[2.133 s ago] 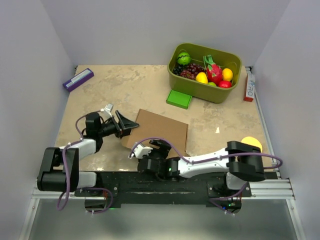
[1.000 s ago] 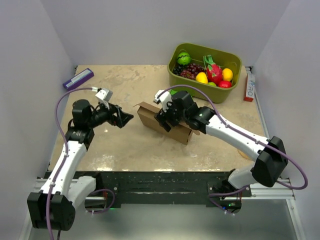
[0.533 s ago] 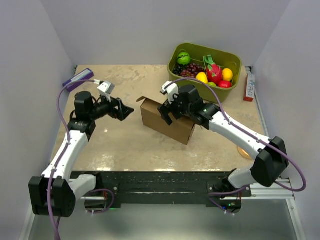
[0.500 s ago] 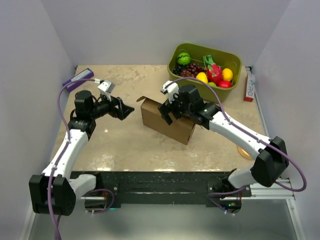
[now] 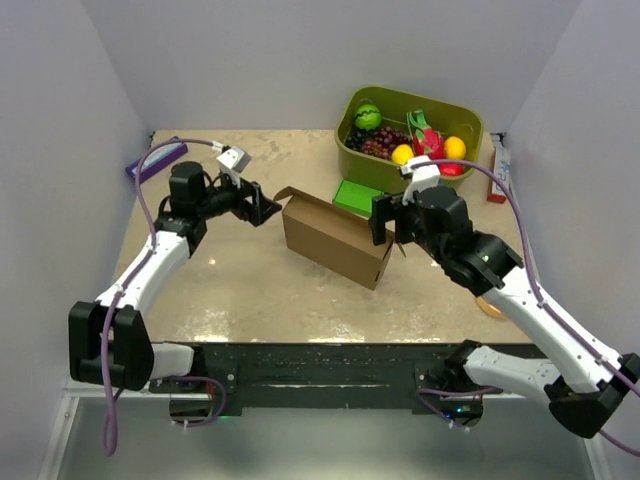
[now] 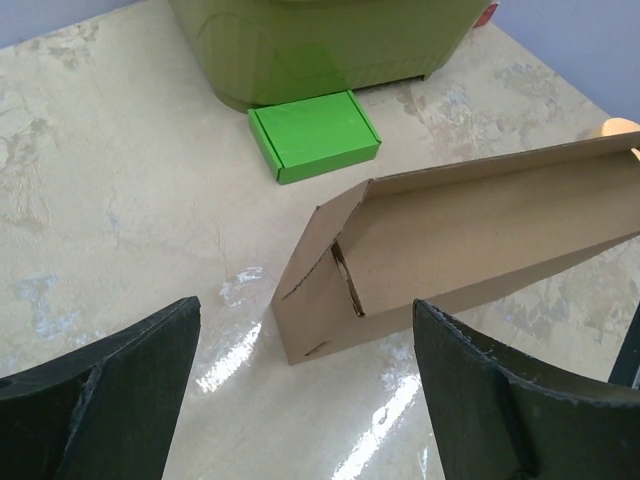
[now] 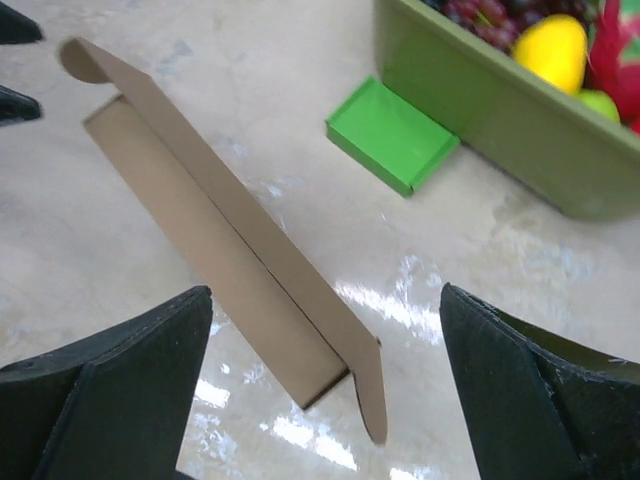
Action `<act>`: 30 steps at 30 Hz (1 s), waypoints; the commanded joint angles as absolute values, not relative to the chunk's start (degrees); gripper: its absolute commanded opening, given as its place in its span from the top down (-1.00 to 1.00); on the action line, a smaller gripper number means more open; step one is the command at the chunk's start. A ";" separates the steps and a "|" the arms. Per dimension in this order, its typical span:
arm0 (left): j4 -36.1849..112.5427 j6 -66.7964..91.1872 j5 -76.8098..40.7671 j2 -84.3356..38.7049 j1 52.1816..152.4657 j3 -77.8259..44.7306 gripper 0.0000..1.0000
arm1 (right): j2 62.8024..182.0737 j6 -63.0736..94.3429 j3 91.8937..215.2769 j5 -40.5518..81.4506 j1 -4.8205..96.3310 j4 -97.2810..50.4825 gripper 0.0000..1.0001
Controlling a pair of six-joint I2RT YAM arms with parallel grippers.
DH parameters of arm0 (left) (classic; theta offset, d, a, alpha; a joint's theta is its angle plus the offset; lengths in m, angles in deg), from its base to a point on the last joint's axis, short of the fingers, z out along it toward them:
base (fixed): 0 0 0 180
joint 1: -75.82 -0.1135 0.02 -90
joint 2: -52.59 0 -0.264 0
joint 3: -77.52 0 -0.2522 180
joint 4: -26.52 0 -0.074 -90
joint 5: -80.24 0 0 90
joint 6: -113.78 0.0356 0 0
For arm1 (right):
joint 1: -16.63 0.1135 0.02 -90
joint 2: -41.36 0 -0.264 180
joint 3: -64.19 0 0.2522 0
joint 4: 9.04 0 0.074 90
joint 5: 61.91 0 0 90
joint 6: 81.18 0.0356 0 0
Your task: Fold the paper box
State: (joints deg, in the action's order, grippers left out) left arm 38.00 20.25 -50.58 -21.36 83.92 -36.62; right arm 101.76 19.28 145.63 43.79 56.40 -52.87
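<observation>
The paper box (image 5: pixel 333 238) is plain brown cardboard, standing free on the table as a long shallow box, its top flap raised and a tab at its left end. It shows in the left wrist view (image 6: pixel 470 235) and the right wrist view (image 7: pixel 215 250). My left gripper (image 5: pixel 272 208) is open and empty, just left of the box's left end; its midpoint (image 6: pixel 305 400) is short of the box. My right gripper (image 5: pixel 388 232) is open and empty at the box's right end, above it (image 7: pixel 325 400). Neither touches the box.
An olive-green fruit bin (image 5: pixel 470 125) stands at the back right, with a small flat green box (image 5: pixel 357 195) in front of it. A purple box (image 5: pixel 142 167) lies far left, a red-and-white carton (image 5: pixel 497 172) at the right edge, and an orange-yellow object (image 5: pixel 489 305) under the right arm.
My right gripper has left the box top and drawn back to the right. My left gripper has moved right, close to the box's left end. The box stands on its own.
</observation>
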 commanded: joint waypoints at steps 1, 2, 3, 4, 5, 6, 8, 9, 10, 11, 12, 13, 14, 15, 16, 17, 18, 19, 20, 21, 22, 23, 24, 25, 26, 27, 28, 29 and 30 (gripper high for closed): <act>33.95 22.10 -50.01 -23.43 85.05 -32.29 -0.80 | 97.89 29.46 142.55 51.38 56.18 -62.79 -0.97; 33.95 22.37 -49.84 -23.78 85.23 -32.03 -0.79 | 97.44 30.69 142.38 51.47 56.27 -64.10 -0.96; 33.87 22.37 -49.58 -24.13 85.40 -31.68 -0.77 | 97.00 31.31 141.94 51.64 56.18 -64.55 -0.95; 33.61 22.46 -49.31 -24.66 85.49 -31.41 -0.76 | 96.82 31.76 141.76 51.73 56.27 -65.07 -0.94; 33.60 22.54 -49.40 -25.01 85.58 -31.24 -0.75 | 96.73 32.28 141.59 51.56 56.27 -65.69 -0.91; 33.86 22.63 -49.31 -25.63 85.84 -30.63 -0.71 | 96.90 32.55 141.32 51.30 56.18 -66.04 -0.89; 34.30 22.98 -49.40 -25.98 86.11 -30.18 -0.66 | 96.99 33.25 140.97 51.29 56.18 -66.57 -0.82; 34.39 23.07 -49.49 -26.33 86.46 -30.18 -0.61 | 97.08 33.43 140.62 51.21 56.27 -66.66 -0.79; 34.39 23.16 -49.49 -26.42 86.63 -30.18 -0.59 | 97.17 33.69 140.44 50.94 56.27 -66.57 -0.75; 34.39 23.33 -49.23 -26.60 86.81 -30.09 -0.57 | 97.43 34.30 140.27 50.85 56.27 -66.83 -0.68; 34.31 23.42 -49.31 -27.03 87.16 -30.09 -0.53 | 97.61 34.74 140.18 50.85 56.27 -67.19 -0.64; 34.48 23.51 -48.88 -27.21 87.34 -29.92 -0.51 | 97.78 35.18 140.09 51.03 56.18 -67.62 -0.60; 35.00 23.51 -48.87 -27.56 87.60 -29.40 -0.45 | 97.87 35.71 140.09 51.20 56.18 -68.15 -0.54; 35.18 23.51 -48.70 -28.09 87.69 -29.22 -0.42 | 97.96 35.89 139.83 51.29 56.18 -68.24 -0.50; 35.36 23.51 -48.52 -28.35 87.78 -29.04 -0.38 | 97.96 36.15 139.65 51.38 56.18 -68.33 -0.47; 35.36 23.51 -48.52 -28.53 88.04 -28.87 -0.28 | 97.96 36.59 139.56 51.38 56.18 -68.51 -0.39; 35.36 23.51 -48.52 -28.88 88.13 -28.78 -0.23 | 97.87 36.77 139.39 51.29 56.27 -68.59 -0.35; 35.36 23.51 -48.52 -28.97 88.30 -28.69 -0.18 | 97.96 36.94 139.39 51.29 56.18 -68.68 -0.27; 35.36 23.51 -48.43 -29.06 88.39 -28.69 -0.06 | 97.87 37.12 139.30 51.12 56.18 -68.60 -0.24; 35.36 23.51 -48.17 -28.97 88.57 -28.77 0.02 | 98.04 37.12 139.12 50.94 56.18 -68.42 -0.20; 35.36 23.51 -47.82 -28.88 88.66 -28.86 0.09 | 98.22 37.12 138.95 50.85 56.27 -68.16 -0.09; 35.19 23.51 -47.73 -28.80 88.83 -29.12 0.23 | 98.40 37.29 138.95 50.77 56.27 -67.89 -0.04; 35.01 23.51 -47.82 -28.45 88.92 -29.30 0.28 | 98.75 37.38 138.69 50.42 56.27 -67.98 0.00; 34.84 23.34 -47.82 -28.27 89.01 -29.56 0.32 | 99.36 37.56 138.60 50.41 56.18 -67.98 0.05; 34.40 23.16 -47.82 -28.09 89.27 -30.00 0.42 | 99.54 37.56 138.33 50.41 56.18 -67.72 0.12; 34.22 23.07 -47.82 -27.83 89.45 -30.18 0.51 | 99.63 37.56 138.25 50.15 56.18 -67.54 0.20; 33.70 22.46 -47.82 -27.57 89.62 -30.44 0.59 | 99.80 37.73 138.16 50.15 56.18 -67.02 0.36; 33.43 22.20 -47.82 -27.39 89.97 -30.97 0.72 | 99.89 37.65 138.24 50.06 56.27 -66.75 0.46; 33.25 22.02 -47.99 -26.87 90.24 -31.23 0.78 | 100.07 37.74 138.42 50.06 56.27 -66.49 0.55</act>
